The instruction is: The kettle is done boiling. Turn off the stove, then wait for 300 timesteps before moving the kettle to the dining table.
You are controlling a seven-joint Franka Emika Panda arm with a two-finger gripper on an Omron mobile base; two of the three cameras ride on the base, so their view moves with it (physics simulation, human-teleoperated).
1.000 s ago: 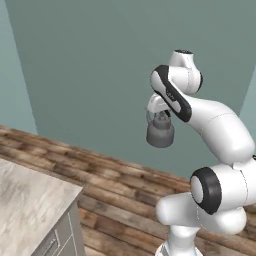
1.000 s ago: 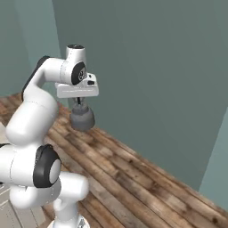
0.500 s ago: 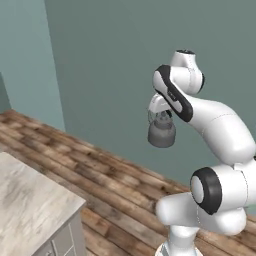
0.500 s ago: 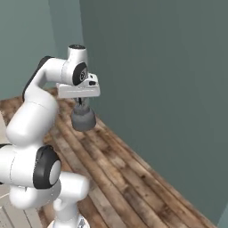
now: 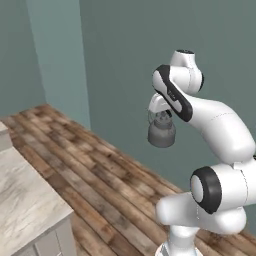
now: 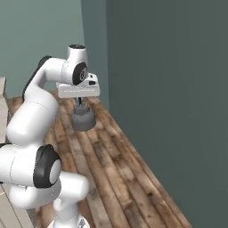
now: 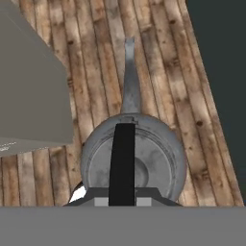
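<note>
The dark grey kettle (image 5: 161,134) hangs in the air over the wooden floor, upright, under the arm's hand. My gripper (image 6: 80,103) is shut on its arched handle. From the right base view the kettle (image 6: 83,119) hangs just below the white hand. In the hand view I look straight down on the kettle (image 7: 158,158). Its dark handle (image 7: 122,158) runs up the middle and the spout (image 7: 129,77) points away from me. The stove is out of view. Whether the beige marble top (image 5: 25,200) at lower left is the dining table I cannot tell.
A teal wall (image 5: 125,60) stands close behind the kettle, with a wall corner (image 5: 82,75) to its left. Wooden floor (image 6: 129,173) lies below. A grey block corner (image 7: 29,86) juts in beside the kettle in the hand view.
The whole scene has slid across both base views, so the base is moving. The arm keeps its pose and the kettle stays in the gripper.
</note>
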